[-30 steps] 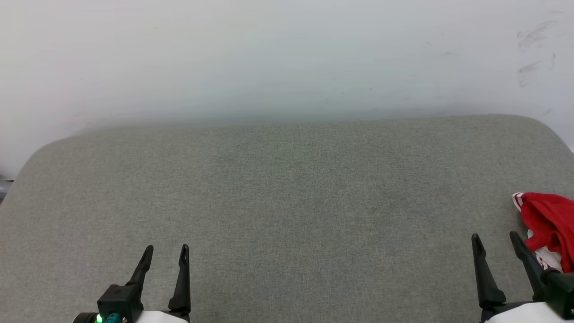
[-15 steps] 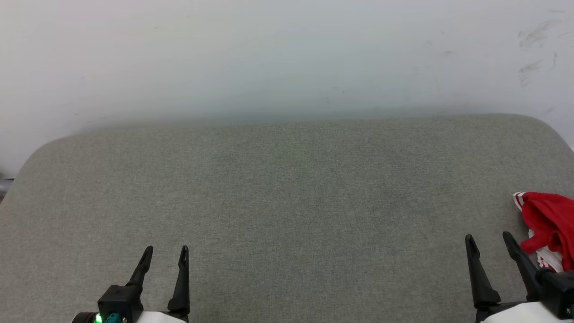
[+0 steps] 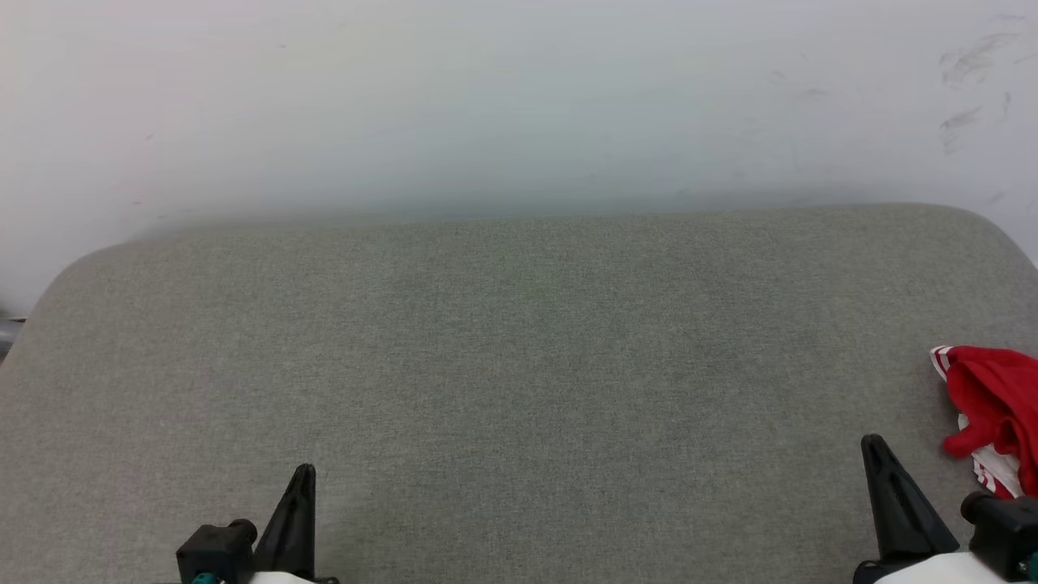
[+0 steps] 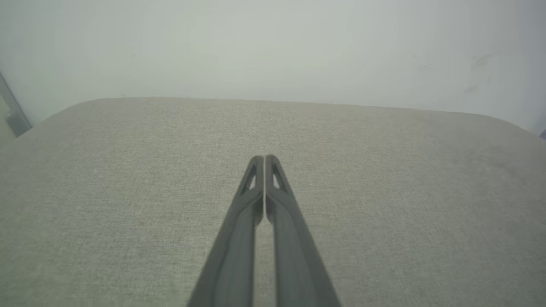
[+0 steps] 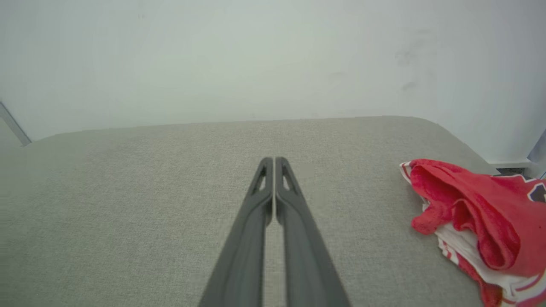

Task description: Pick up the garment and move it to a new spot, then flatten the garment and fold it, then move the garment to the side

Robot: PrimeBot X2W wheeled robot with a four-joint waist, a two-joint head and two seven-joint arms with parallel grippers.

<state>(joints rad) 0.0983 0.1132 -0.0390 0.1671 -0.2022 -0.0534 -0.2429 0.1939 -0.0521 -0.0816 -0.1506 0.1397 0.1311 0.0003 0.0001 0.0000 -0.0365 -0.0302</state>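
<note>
Here, the garment is lying crumpled at the right edge of the grey cushion, red folds bunching over white striped trim and running out of the head view. The right gripper is pointing forward near the front right corner, just beside the garment but apart from it, its jaws pressing together on nothing. The left gripper is pointing forward over the front edge, well to the left, likewise clenched and empty.
</note>
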